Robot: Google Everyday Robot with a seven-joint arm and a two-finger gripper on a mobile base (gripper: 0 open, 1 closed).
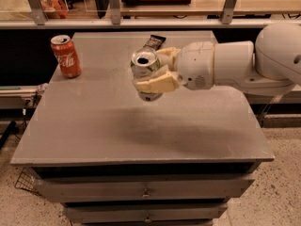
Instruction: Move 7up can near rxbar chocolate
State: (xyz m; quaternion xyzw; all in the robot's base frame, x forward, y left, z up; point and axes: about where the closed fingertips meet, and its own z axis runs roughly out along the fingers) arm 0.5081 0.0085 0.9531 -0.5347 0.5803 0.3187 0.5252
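Note:
The 7up can (144,66), white-silver with a silver open top, is held upright in the air above the middle of the grey table (94,126). My gripper (157,72) comes in from the right and is shut on the can, cream fingers (157,83) wrapped around its body. The rxbar chocolate (154,41), a flat dark bar, lies on the table's far edge, just behind the can and partly hidden by it and the gripper.
A red Coca-Cola can (66,55) stands upright at the table's far left corner. My white arm (244,62) spans the table's right side. Drawers (146,192) sit under the tabletop. A shelf with metal posts runs behind the table.

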